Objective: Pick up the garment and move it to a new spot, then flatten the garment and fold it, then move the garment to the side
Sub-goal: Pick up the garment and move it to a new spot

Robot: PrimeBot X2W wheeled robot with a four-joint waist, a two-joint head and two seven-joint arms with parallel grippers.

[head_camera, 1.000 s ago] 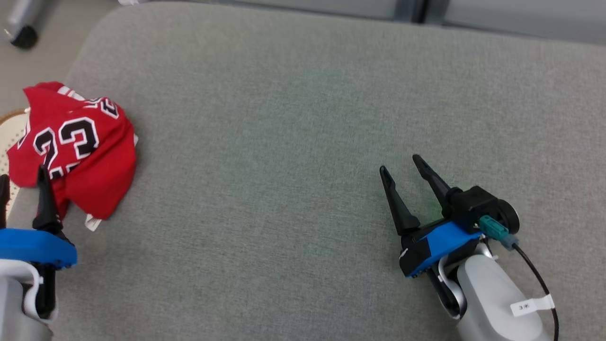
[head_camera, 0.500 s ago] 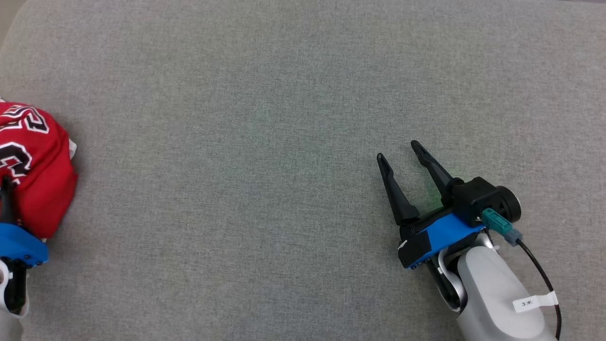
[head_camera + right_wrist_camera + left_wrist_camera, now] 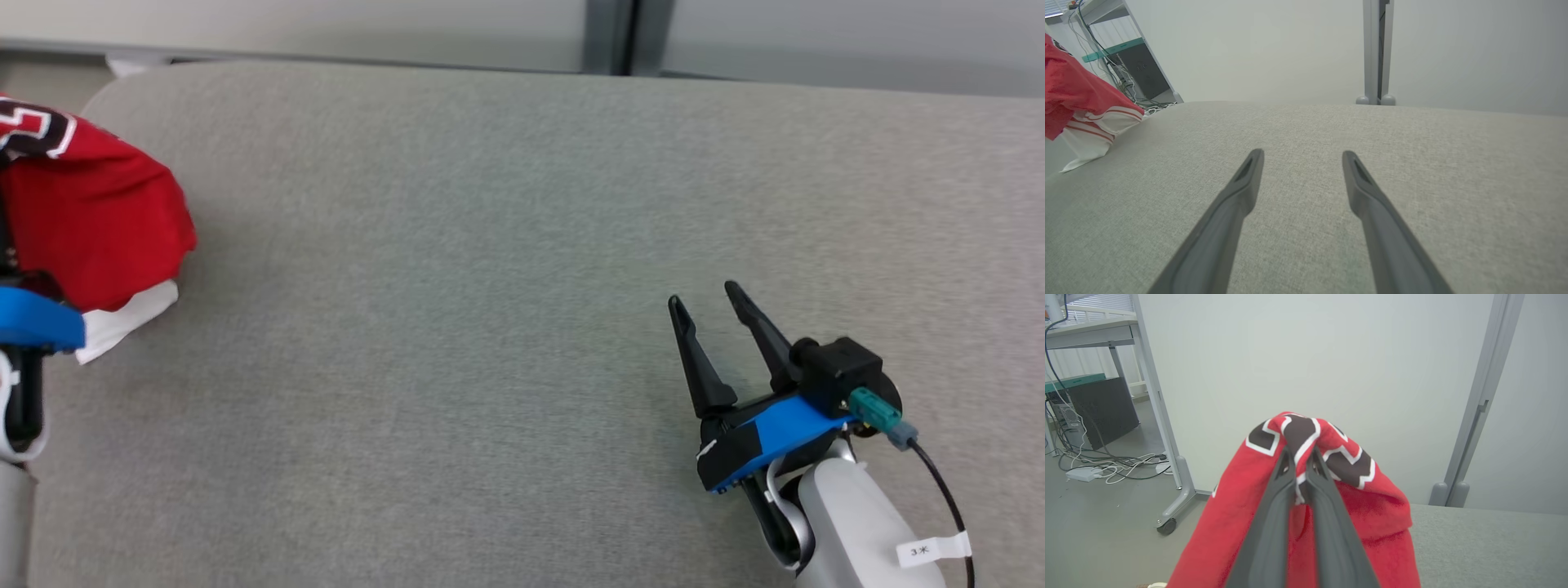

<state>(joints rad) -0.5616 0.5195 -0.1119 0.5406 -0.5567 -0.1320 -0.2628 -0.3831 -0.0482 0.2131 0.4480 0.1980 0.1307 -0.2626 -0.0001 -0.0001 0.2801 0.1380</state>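
garment: we are seeing the red jersey (image 3: 90, 220) with black-and-white numbering hanging bunched at the far left end of the grey cushion (image 3: 506, 245), its white striped hem drooping lowest; we cannot tell whether the hem is touching the cushion.
left gripper: our left gripper (image 3: 1300, 457) is pinching a fold of the red jersey, fingers pressed nearly together with only cloth between them, fabric draping down both sides.
right gripper: our right gripper (image 3: 702, 296) is sitting low over the grey cushion, well apart from the red jersey, jaws spreading wide and holding nothing.
surroundings: a pale wall (image 3: 1331, 355) is standing behind; a desk leg (image 3: 1167, 490) and loose cables (image 3: 1106, 465) are showing on the floor beyond.
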